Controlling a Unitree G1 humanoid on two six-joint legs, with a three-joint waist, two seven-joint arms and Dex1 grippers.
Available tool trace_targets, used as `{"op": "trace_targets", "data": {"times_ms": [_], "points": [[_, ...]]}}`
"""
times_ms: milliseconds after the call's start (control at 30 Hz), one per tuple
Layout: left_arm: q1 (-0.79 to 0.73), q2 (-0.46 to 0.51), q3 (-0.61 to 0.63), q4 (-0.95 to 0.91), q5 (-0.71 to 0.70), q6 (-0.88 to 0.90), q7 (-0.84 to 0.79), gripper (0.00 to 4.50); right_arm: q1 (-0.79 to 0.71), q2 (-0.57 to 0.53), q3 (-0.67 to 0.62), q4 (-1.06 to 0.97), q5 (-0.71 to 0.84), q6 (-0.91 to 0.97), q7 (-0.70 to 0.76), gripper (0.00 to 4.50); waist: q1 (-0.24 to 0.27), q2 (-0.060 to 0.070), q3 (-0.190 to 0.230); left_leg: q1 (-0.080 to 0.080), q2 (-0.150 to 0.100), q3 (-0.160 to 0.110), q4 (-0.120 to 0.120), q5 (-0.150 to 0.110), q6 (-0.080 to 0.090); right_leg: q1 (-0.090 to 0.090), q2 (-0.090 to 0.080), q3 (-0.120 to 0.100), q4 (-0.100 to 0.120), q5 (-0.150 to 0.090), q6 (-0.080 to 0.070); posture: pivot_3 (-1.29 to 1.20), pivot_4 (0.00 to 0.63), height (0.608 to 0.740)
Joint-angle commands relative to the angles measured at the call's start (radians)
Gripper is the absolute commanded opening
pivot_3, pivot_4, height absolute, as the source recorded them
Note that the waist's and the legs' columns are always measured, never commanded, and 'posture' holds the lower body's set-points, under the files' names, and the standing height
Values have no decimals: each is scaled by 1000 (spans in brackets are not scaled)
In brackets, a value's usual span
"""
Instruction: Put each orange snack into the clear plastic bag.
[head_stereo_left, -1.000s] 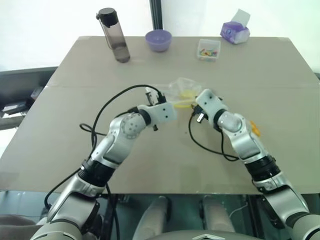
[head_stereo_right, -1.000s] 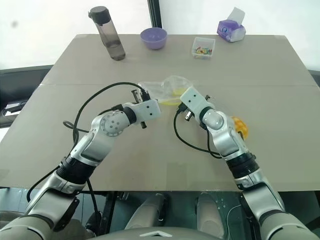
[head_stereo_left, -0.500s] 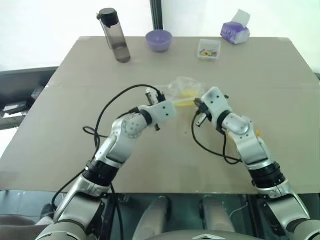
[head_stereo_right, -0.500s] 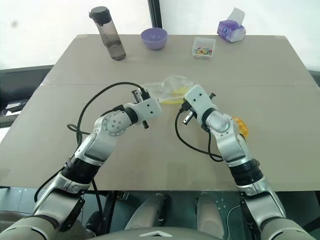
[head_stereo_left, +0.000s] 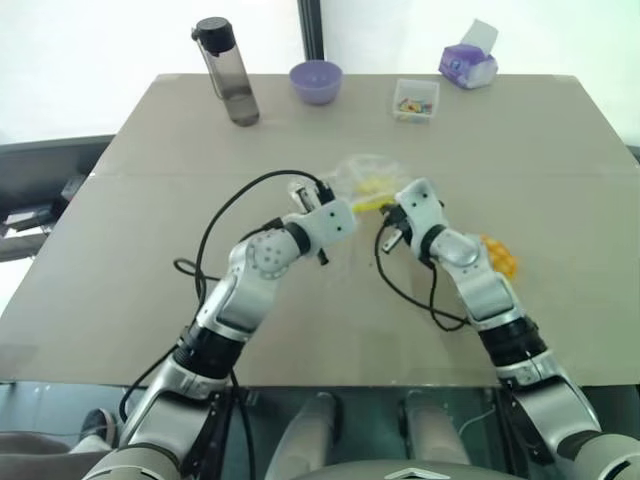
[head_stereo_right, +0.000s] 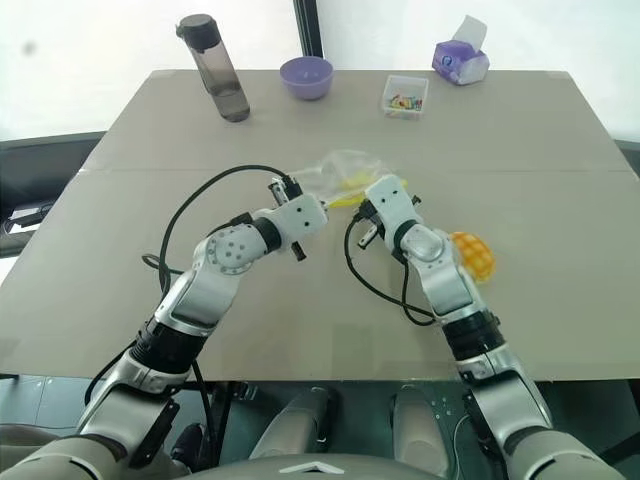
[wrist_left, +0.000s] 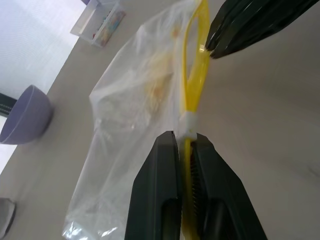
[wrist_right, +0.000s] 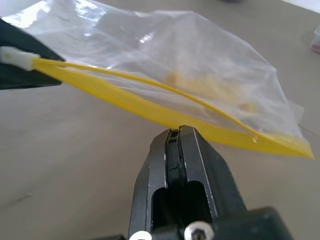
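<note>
The clear plastic bag (head_stereo_left: 362, 177) lies crinkled at the table's middle, its yellow strip (wrist_right: 150, 107) facing me and lifted a little. My left gripper (wrist_left: 184, 137) is shut on one end of that strip, beside the white slider (wrist_left: 188, 123). My right gripper (wrist_right: 175, 131) is shut on the strip's near edge, further along it; its black fingers (wrist_left: 250, 22) also appear in the left wrist view. An orange snack (head_stereo_left: 500, 256) with a criss-cross top rests on the table just right of my right forearm, outside the bag. Faint yellow-orange smears show inside the bag.
Along the table's far edge stand a dark bottle (head_stereo_left: 228, 70), a purple bowl (head_stereo_left: 316, 80), a small clear box of coloured bits (head_stereo_left: 416, 99) and a purple tissue pack (head_stereo_left: 467, 66). Black cables loop off both wrists over the table.
My right gripper has closed onto the bag's yellow strip. Its forearm has swung aside, so more of the orange snack shows. The left gripper keeps its hold.
</note>
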Motion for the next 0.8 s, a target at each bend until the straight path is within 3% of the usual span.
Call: {"op": "trace_targets", "data": {"times_ms": [33,433,800], "points": [[19,29,-5,-42,0,-27,-34,272,-62,4,-15,46,12,-76,-16,31,-2,0,0,0,0,0,0,0,0,0,0,0,0,0,0,0,150,739],[15,39,17,-14,19,-32,-14,272,-55,-68,5,-45,22,-77,95,31,-1,0,0,0,0,0,0,0,0,0,0,0,0,0,0,0,150,739],[-2,-75,100,-12,-57,96,50,272,-19,10,-43,-100,126,71,99,31,-1,0,0,0,0,0,0,0,0,0,0,0,0,0,0,0,150,739]]}}
